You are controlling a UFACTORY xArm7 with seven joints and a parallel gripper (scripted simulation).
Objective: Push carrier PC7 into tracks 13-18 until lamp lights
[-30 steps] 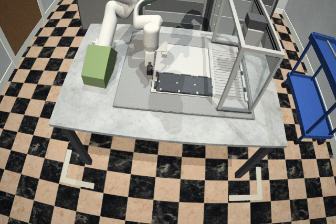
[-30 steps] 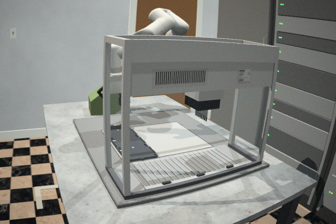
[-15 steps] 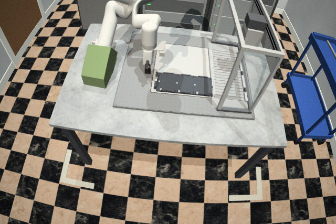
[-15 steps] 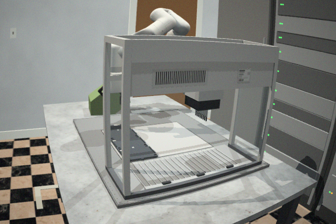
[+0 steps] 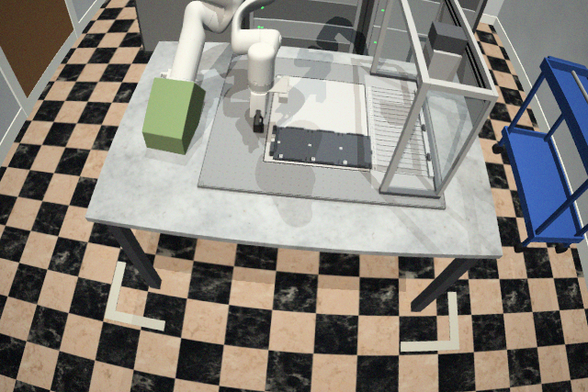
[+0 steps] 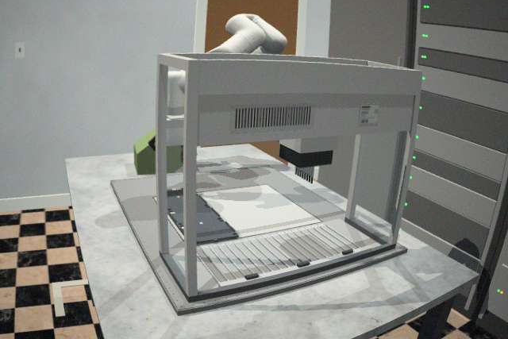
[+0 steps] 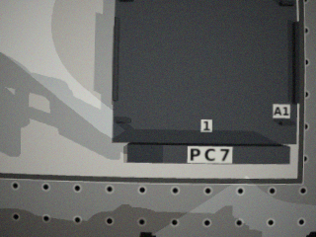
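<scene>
Carrier PC7 (image 5: 320, 146) (image 6: 201, 216) (image 7: 202, 69) is a flat dark grey plate lying on the white deck, in front of the nearer tracks of the loading rails (image 5: 394, 131) (image 6: 279, 244). Its handle (image 7: 209, 154) (image 5: 273, 143), labelled PC7, faces the arm's base. My gripper (image 5: 257, 128) is open and empty. It hangs low over the perforated base plate (image 7: 158, 202) (image 5: 228, 160), just behind the handle and apart from it. In the wrist view only the fingertips' edges show at the bottom. The small lamp (image 6: 251, 275) behind the nearer tracks is dark.
A white enclosure frame (image 5: 455, 87) (image 6: 286, 76) stands over the rails, with a pipetting head (image 5: 446, 39) (image 6: 306, 155) hanging inside. A green box (image 5: 172, 115) stands by the arm's base. A blue cart (image 5: 546, 160) stands to the right of the table.
</scene>
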